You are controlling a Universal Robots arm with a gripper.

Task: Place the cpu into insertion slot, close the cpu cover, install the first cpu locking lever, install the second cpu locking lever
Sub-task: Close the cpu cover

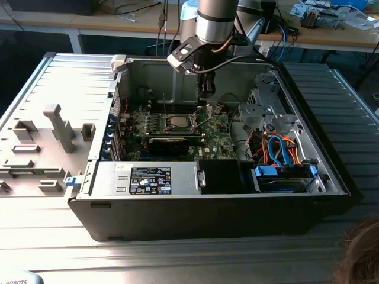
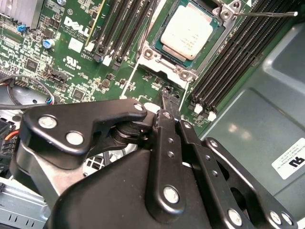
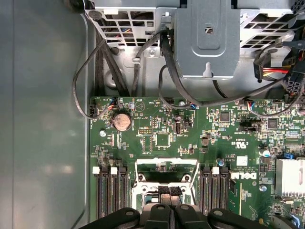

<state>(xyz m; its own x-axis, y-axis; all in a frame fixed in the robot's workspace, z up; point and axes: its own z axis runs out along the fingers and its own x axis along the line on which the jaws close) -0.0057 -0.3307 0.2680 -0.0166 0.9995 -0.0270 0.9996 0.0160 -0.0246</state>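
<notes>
My fingers [image 3: 164,192] are black, pads ribbed. Green board [image 3: 190,160] with white print, dull silver-grey cpu [image 2: 189,32], black memory slots [image 2: 238,57] with white clips, silver coin cell [image 3: 121,121], silver finned heatsink [image 3: 290,176]. Blue and orange cables [image 1: 277,148]. Black case [image 1: 207,219], grey inside. Grey desk [image 1: 177,260], ridged in stripes.

An electronics lab: opened computer case [image 1: 207,220], cable-strewn workbench [image 1: 323,36] behind.

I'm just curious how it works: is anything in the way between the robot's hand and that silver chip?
Only the cpu cover, tilted up beside the cpu, right by the hand. The cpu already lies in the insertion slot.
</notes>
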